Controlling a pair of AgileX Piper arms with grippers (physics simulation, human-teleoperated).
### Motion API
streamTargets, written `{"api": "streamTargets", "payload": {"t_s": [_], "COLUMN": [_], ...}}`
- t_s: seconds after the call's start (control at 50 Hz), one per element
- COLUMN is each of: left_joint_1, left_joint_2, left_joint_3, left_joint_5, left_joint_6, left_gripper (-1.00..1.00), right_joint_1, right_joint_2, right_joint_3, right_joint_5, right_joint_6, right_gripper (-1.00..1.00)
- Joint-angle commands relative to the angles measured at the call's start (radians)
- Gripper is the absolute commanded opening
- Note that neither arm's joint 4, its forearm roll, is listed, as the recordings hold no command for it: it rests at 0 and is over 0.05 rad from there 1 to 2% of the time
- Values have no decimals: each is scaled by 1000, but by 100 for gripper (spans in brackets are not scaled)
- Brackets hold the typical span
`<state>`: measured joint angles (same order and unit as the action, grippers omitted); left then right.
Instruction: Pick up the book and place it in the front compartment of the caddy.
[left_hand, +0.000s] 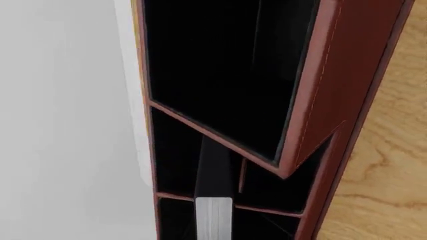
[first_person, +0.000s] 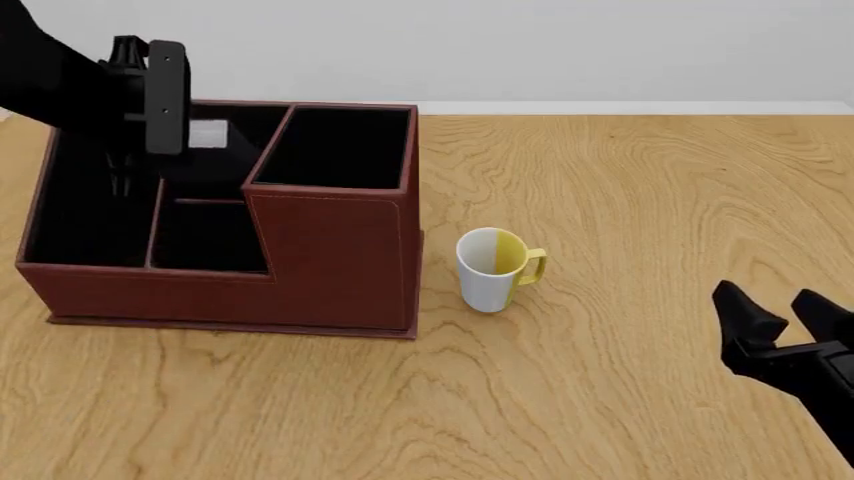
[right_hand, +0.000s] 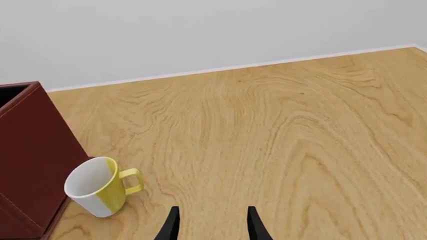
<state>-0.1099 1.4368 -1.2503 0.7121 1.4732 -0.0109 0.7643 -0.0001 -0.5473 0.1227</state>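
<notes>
- Wood table (first_person: 641, 200), plain grey wall behind.
- Left gripper (first_person: 134, 110) is up over the caddy's (first_person: 334, 260) back-left section, clamped on the book (first_person: 166, 97), which hangs upright above it.
- Right gripper (first_person: 787, 320) sits spread apart, holding nothing, near the table's right edge.
- Left wrist view shows the book's white page edges (left_hand: 213, 217) over the partitions; the mug (right_hand: 100, 186) only shows in the other two.

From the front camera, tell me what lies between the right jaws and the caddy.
In the front view, the yellow-and-white mug stands between the right gripper and the caddy, close beside the caddy's wall without touching it. The rest is bare wood table.
</notes>
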Motion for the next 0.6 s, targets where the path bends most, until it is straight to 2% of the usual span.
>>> {"api": "streamTargets", "payload": {"t_s": [0.02, 0.14, 0.18, 0.22, 0.26, 0.32, 0.44, 0.6], "left_joint_1": [-5, -9, -27, -21, -24, -14, -26, -20], "left_joint_2": [6, 2, 9, 5, 7, 10, 12, 42], "left_joint_3": [-31, 4, -15, 7, 5, 23, 43, 26], "left_joint_5": [23, 13, 5, -6, 11, 3, -16, -18], "left_joint_6": [-10, 3, -31, -7, -22, -3, -9, -7], "left_gripper": [-100, -100, -100, -100, -100, -100, -100, -100], "right_joint_1": [1, 0, -2, 0, 0, 0, -2, -3], "right_joint_2": [6, -1, 4, 8, 16, 13, 20, 40], "right_joint_3": [0, 0, 0, 0, 0, 0, 0, 0], "right_joint_5": [-4, 2, -3, -5, -11, -10, -15, -32], "right_joint_6": [1, 2, 3, 2, 3, 0, 1, 2], "right_gripper": [100, 100, 100, 100, 100, 100, 100, 100]}}
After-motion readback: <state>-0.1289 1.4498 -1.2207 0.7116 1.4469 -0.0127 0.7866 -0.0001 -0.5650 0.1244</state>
